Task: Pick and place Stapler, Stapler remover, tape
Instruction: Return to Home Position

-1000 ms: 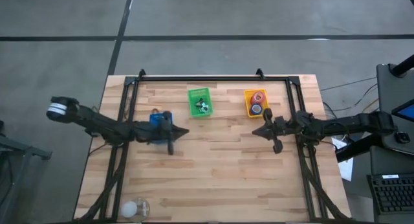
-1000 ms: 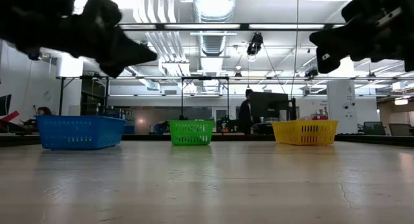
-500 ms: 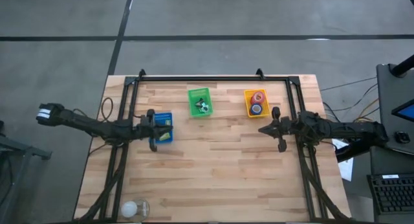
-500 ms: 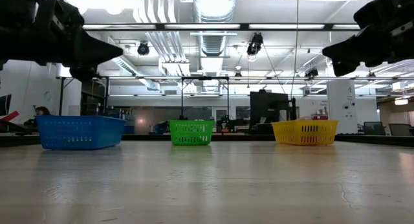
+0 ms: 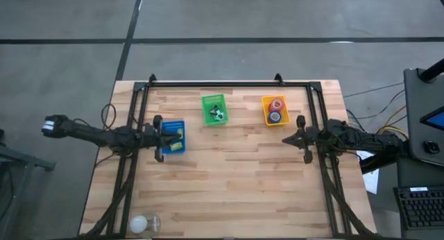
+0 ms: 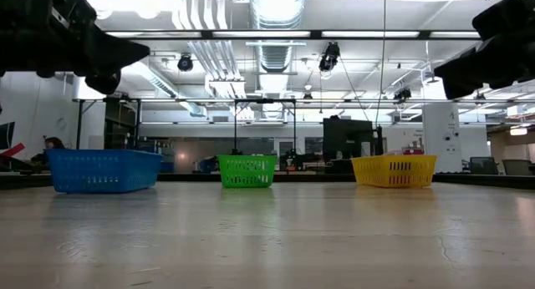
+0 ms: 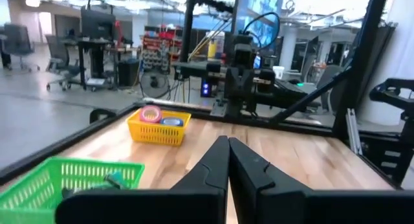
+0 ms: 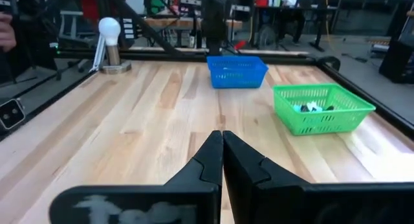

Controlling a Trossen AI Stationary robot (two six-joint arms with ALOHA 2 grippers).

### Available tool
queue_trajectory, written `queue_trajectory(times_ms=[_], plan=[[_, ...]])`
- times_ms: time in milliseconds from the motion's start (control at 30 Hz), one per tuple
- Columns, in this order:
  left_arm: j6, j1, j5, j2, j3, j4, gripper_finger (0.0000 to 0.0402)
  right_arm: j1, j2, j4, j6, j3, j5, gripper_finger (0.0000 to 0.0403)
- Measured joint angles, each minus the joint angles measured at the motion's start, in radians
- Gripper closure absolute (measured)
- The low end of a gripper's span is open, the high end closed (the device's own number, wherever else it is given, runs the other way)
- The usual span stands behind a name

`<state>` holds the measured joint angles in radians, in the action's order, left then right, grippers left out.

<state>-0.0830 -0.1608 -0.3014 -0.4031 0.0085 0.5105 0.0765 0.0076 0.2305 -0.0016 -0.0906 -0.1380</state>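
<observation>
Two tape rolls [image 5: 276, 104], one pink and one blue, lie in the yellow bin [image 5: 264, 109] near the table's far edge. My left gripper [image 7: 228, 143] hangs closed and empty by the blue bin [image 5: 182, 124]. My right gripper [image 8: 222, 136] does likewise near the yellow bin.

Three bins are set across the table's [image 5: 229, 191] far half: left bin [image 5: 183, 136], middle bin [image 5: 204, 109], right bin [image 5: 264, 112]. Tape rolls [image 5: 277, 104] are held in the right bin.

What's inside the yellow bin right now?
The yellow bin shows a red tape roll with a pale centre and a blue tape roll beside it. Anything lying under those two is covered, so the full count cannot be read.
</observation>
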Motion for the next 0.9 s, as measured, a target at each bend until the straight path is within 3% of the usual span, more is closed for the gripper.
queue_trajectory(times_ms=[233,367,567,900], plan=[[-0.061,0.002,0.022,0.104,0.019,-0.176,0.0397,0.0,-0.004,-0.001,-0.029,0.001,-0.001,0.0394],[-0.074,0.002,-0.068,0.195,0.013,-0.28,0.0393,0.0,0.001,0.0,-0.028,0.001,0.004,0.0394],[-0.015,0.002,-0.091,0.28,0.003,-0.288,0.0389,0.0,0.008,0.0,-0.027,0.001,0.007,0.0394],[-0.024,0.002,-0.09,0.285,0.003,-0.327,0.0388,0.0,0.008,-0.001,-0.02,0.002,0.007,0.0394]])
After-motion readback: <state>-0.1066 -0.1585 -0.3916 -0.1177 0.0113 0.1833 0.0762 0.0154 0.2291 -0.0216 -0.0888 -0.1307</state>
